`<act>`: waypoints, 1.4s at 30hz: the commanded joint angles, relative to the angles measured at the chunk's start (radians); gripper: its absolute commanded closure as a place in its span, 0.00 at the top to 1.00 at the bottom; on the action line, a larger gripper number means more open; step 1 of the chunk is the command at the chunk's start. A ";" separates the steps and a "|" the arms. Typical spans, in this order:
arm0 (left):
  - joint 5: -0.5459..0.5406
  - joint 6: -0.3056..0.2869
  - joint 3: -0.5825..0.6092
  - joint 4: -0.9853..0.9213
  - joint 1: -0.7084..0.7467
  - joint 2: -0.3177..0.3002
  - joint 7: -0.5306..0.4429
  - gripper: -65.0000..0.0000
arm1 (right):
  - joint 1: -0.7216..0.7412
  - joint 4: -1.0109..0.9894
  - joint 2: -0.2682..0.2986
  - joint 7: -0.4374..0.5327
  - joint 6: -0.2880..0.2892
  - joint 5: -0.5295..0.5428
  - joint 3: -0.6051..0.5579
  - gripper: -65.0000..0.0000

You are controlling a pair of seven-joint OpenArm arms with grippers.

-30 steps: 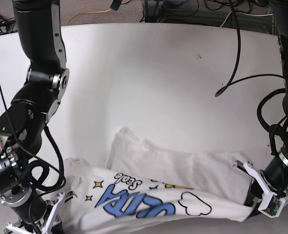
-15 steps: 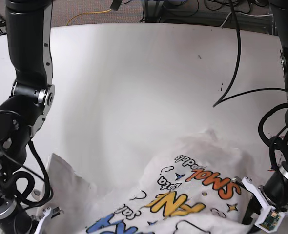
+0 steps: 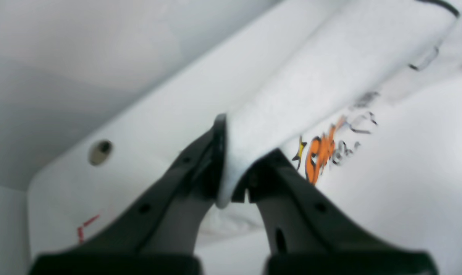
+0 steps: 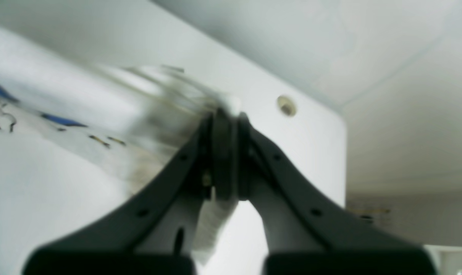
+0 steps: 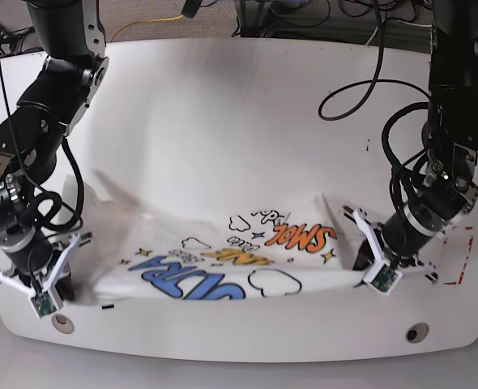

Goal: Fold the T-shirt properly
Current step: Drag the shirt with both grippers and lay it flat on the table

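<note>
The white T-shirt (image 5: 223, 255) with blue, orange and yellow letters, clouds and stars is stretched print-up between my two grippers near the table's front edge. My left gripper (image 5: 362, 274) on the right of the base view is shut on the shirt's right edge. The left wrist view shows its jaws pinching a white fabric fold (image 3: 231, 179), with orange print (image 3: 319, 152) beside it. My right gripper (image 5: 61, 288) on the left is shut on the shirt's left edge. In the right wrist view (image 4: 225, 168) the cloth (image 4: 63, 114) is blurred.
The white table (image 5: 247, 113) stretches back behind the shirt. Its rounded front edge has two holes (image 5: 417, 333) (image 5: 61, 322). Red marks (image 5: 464, 243) lie at the right. Black cables (image 5: 369, 89) hang from the right-side arm, with more at the back.
Both arms have moved lower, carrying the shirt. The bunched shirt is now pulled taut and flatter between the grippers.
</note>
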 commanded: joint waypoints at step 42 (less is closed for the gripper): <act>0.072 -0.040 -0.113 0.075 0.882 0.147 -0.033 0.00 | -0.513 0.014 -0.109 0.047 -0.004 0.021 0.327 0.00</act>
